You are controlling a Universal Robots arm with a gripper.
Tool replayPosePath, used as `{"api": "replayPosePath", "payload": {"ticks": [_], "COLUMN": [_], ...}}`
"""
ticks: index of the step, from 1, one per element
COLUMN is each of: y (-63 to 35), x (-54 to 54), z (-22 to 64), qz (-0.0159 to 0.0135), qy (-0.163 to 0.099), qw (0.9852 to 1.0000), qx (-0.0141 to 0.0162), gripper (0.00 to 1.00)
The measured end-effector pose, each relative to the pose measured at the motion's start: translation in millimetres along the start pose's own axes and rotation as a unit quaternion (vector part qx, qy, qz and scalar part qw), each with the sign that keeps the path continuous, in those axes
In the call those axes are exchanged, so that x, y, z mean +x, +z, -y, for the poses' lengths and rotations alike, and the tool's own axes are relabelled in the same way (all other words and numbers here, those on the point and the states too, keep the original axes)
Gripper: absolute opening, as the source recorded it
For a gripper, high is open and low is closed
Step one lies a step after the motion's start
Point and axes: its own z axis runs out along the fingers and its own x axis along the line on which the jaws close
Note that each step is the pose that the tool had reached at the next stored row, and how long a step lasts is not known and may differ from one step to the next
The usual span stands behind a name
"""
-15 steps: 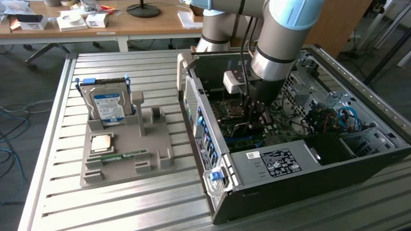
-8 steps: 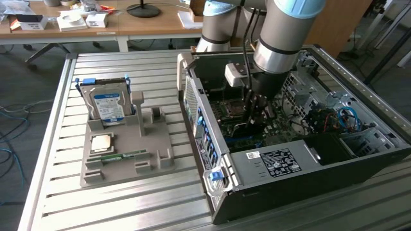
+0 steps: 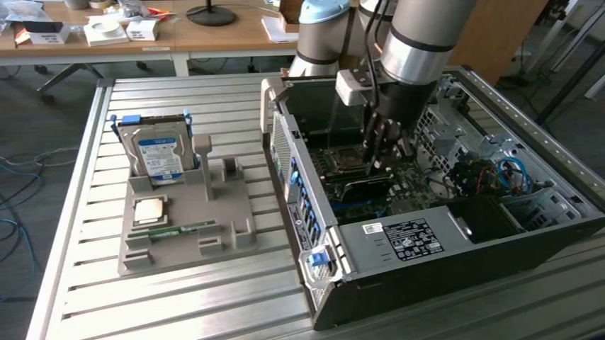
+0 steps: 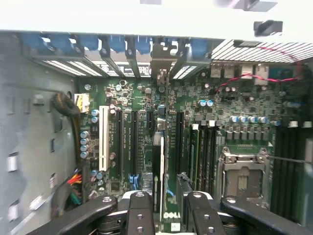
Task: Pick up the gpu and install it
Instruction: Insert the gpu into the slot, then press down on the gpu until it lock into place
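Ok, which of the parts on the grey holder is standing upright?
The blue-labelled hard drive, standing on edge in the grey holder; the square chip and the green memory stick lie flat.

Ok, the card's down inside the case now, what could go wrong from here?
The gpu stands in its slot between the opening fingers; a slight catch as they lift away could tilt it or pull it loose. Its bracket end has to stay lined up with the rear opening among the blue latches, or it may sit crooked. The memory slots run close beside one finger and could get scraped.
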Motion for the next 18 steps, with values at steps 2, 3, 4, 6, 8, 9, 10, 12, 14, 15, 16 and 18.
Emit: {"api": "replayPosePath", "payload": {"ticks": [2,3,4,6,8,9,10,12,14,15,16,18], "y": [-8.5,-12.6,-16.8,-25.2,-32.2,-33.7,-33.7,-33.8,-33.8,-33.8,-33.8,-33.8], "x": [-0.3,-0.4,-0.5,-0.8,-1.0,-1.1,-1.1,-1.1,-1.1,-1.1,-1.1,-1.1], "z": [0.0,0.1,0.1,0.1,0.2,0.2,0.2,0.2,0.2,0.2,0.2,0.2], "qz": [0.0,0.0,0.0,0.0,0.0,-0.0001,0.0001,0.0,0.0,0.0,0.0,0.0], "qy": [0.0,0.0,0.0,0.0,0.0,0.0,0.0,0.0,0.0,0.0,0.0,0.0], "qw": [1.0,1.0,1.0,1.0,1.0,1.0,1.0,1.0,1.0,1.0,1.0,1.0], "qx": [0.0,0.0,0.0,0.0,0.0,0.0,0.0,0.0,0.0,0.0,0.0,0.0], "gripper": [0.33,0.33,0.33,0.33,0.33,0.33,0.33,0.33,0.33,0.33,0.33,0.33]}}
